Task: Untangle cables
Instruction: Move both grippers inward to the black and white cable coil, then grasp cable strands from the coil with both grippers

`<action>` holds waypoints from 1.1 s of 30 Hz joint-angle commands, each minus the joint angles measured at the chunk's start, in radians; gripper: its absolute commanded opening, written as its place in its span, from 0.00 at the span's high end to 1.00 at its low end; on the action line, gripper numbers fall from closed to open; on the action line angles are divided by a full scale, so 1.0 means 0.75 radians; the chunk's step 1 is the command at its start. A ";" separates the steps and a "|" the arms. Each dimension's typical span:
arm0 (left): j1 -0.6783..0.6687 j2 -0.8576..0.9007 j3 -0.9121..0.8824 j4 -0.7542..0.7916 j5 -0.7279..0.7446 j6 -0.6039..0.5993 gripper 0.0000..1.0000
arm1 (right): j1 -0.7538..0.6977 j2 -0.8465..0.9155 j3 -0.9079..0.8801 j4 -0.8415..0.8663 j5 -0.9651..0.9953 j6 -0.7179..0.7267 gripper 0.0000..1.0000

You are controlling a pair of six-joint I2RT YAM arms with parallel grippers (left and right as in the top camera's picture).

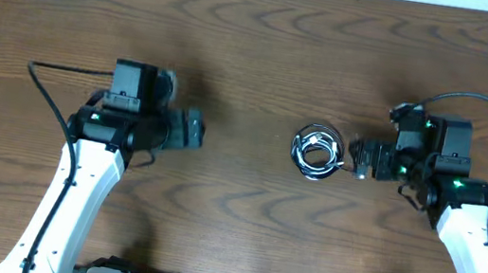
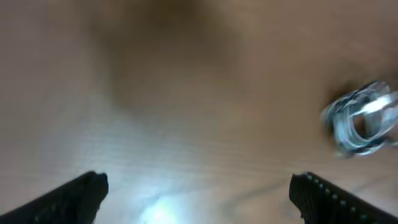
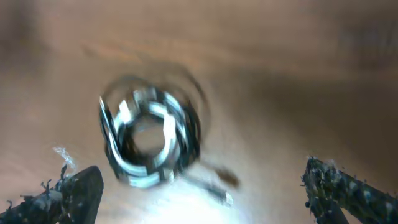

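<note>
White arm links (image 1: 73, 194), black wrist housings (image 1: 129, 106), green LEDs (image 1: 402, 168) — black ribbed claw fingers (image 2: 78, 199).

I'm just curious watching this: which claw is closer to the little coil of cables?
The right claw: it sits just beside the coil of cables, on the robot's right of it. The left claw is much farther off on the opposite side.

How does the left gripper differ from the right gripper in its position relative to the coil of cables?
The right gripper is close beside the coil of cables, while the left gripper stands far from it. In the right wrist view the coil looks large and lies just ahead of the fingers. In the left wrist view it looks small and sits off toward the right edge. Both grippers are open, hold nothing, and point toward the coil.
</note>
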 commanded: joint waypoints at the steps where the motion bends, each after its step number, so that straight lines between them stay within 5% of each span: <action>1: -0.036 0.021 0.020 0.219 0.181 -0.141 0.02 | -0.005 0.027 0.023 0.096 -0.034 0.109 0.01; 4: -0.119 0.061 0.020 0.364 0.181 -0.146 0.02 | -0.004 0.099 0.023 0.144 -0.035 0.156 0.13; 9: -0.301 0.209 0.020 0.484 0.153 -0.144 0.02 | 0.055 0.273 0.023 0.191 -0.035 0.129 0.17; 17: -0.456 0.480 0.020 0.486 0.135 -0.145 0.02 | 0.196 0.571 0.023 0.387 -0.034 0.131 0.37; 19: -0.490 0.506 0.020 0.487 0.135 -0.145 0.03 | 0.214 0.625 0.023 0.409 -0.034 0.152 0.54; 22: -0.513 0.510 0.020 0.487 0.131 -0.145 0.03 | 0.226 0.660 0.023 0.395 -0.094 0.214 0.99; 26: -0.529 0.510 0.019 0.470 0.131 -0.145 0.11 | 0.251 0.662 0.023 0.344 -0.371 0.221 0.99; 33: -0.529 0.512 -0.043 0.461 0.131 -0.146 0.21 | 0.267 0.662 0.023 0.323 -0.398 0.322 0.99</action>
